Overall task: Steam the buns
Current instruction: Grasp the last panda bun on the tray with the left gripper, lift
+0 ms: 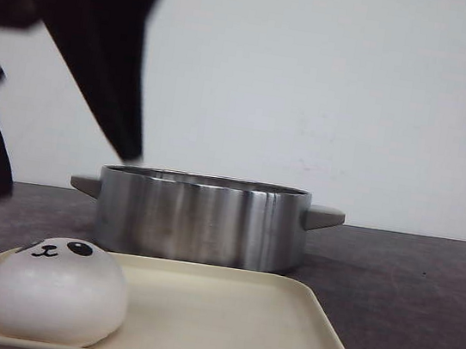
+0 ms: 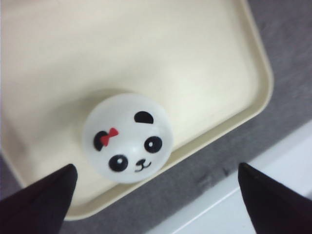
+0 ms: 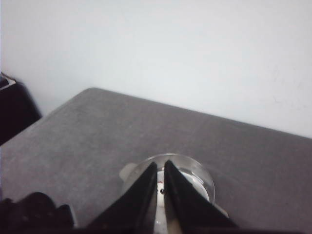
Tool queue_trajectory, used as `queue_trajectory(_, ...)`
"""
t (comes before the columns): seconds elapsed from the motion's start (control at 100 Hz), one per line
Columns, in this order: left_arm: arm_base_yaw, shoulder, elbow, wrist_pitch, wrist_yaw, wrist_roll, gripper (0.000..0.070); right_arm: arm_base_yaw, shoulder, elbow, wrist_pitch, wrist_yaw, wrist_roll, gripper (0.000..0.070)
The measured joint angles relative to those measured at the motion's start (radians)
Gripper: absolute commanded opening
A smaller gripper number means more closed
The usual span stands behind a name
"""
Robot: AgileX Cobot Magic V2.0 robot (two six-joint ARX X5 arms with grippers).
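One white panda-faced bun [image 1: 57, 289] sits at the near left of the cream tray [image 1: 282, 320]. The left wrist view shows it from above [image 2: 127, 138], with a red bow by one ear, close to the tray's [image 2: 204, 73] edge. My left gripper [image 1: 64, 170] hangs above the bun, open wide and empty; its fingertips [image 2: 66, 176] stand well apart. The steel pot [image 1: 201, 218] stands behind the tray. My right gripper [image 3: 161, 165] is shut, high above the pot [image 3: 204, 178]. Something white with a black dot shows inside the pot; the other buns are not clearly seen.
The pot has two grey side handles [image 1: 324, 216]. The tray lies near the front edge of the dark grey table [image 1: 425, 288]; a white strip [image 2: 273, 195] runs beyond that edge. A white wall is behind. The left arm [image 3: 29, 212] shows dark in the right wrist view.
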Motion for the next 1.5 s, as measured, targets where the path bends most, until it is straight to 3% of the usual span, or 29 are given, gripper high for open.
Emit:
queue_trajectory(0.45,-0.013,0.214,0.0,0.093,-0.011,-0.052,0.0614,0.0,0.004,0.0,-0.046,0.0,0.021,0.0017)
queue_trajectory(0.48,-0.013,0.218,0.0,0.094,-0.011,-0.056,0.0568,0.0,0.004,0.0,-0.049,-0.001,0.022,0.0017)
queue_trajectory(0.53,-0.013,0.224,0.0,0.097,-0.011,-0.06,0.0435,0.0,0.004,0.0,-0.055,-0.001,0.022,0.0017)
queue_trajectory(0.59,-0.013,0.227,0.0,0.096,-0.011,-0.06,0.0222,0.0,0.004,0.0,-0.063,-0.001,0.022,0.0017)
queue_trajectory(0.64,-0.013,0.227,0.0,0.097,-0.011,-0.061,0.0006,0.0,0.004,0.0,-0.068,-0.001,0.022,0.0017)
queue_trajectory(0.65,-0.013,0.227,0.0,0.098,-0.011,-0.061,0.0,0.0,0.004,0.0,-0.068,-0.001,0.022,0.0017)
queue_trajectory(1.01,-0.023,0.145,0.102,0.103,-0.018,-0.039,0.001,0.0,0.004,0.0,-0.069,-0.002,0.025,0.0017)
queue_trajectory(1.14,-0.023,0.071,0.26,0.153,-0.125,0.002,0.001,0.0,0.004,0.0,-0.069,-0.002,0.025,0.0017)
queue_trajectory(1.3,0.013,0.082,0.427,0.172,-0.294,0.108,0.001,0.0,0.004,0.0,-0.069,-0.002,0.025,0.0017)
queue_trajectory(1.5,0.095,0.142,0.508,0.235,-0.315,0.185,0.001,0.0,0.004,0.0,-0.069,-0.002,0.025,0.0017)
